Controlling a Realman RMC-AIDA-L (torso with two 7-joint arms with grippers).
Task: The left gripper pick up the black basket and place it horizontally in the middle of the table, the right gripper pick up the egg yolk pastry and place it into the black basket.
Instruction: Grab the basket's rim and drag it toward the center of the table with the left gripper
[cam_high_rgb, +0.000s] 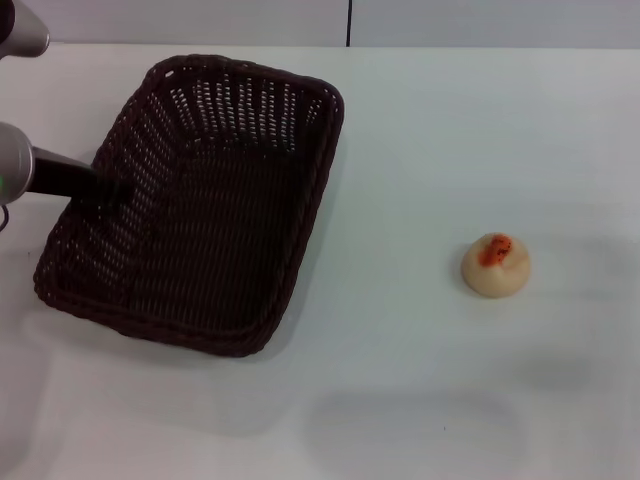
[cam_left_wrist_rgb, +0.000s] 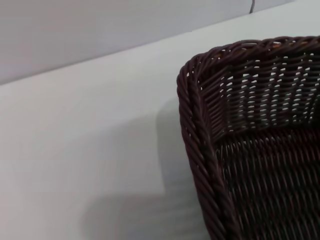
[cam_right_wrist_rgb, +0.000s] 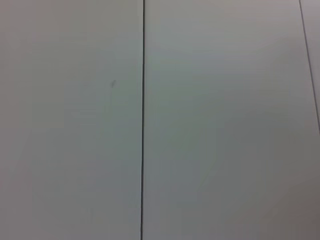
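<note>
The black basket (cam_high_rgb: 200, 200) is a large dark woven basket on the left part of the white table, set at a slant. One of its corners fills the right part of the left wrist view (cam_left_wrist_rgb: 250, 150). My left gripper (cam_high_rgb: 105, 190) reaches in from the left edge and sits at the basket's left wall, dark against the dark weave. The egg yolk pastry (cam_high_rgb: 495, 265) is a small cream dome with an orange-red spot, alone on the table at the right, far from the basket. My right gripper is out of view; the right wrist view shows only a pale surface with a dark seam.
The white table (cam_high_rgb: 400, 150) stretches between the basket and the pastry. A pale wall with a dark vertical seam (cam_high_rgb: 349, 22) runs along the table's far edge. Part of an arm (cam_high_rgb: 20, 30) shows at the top left corner.
</note>
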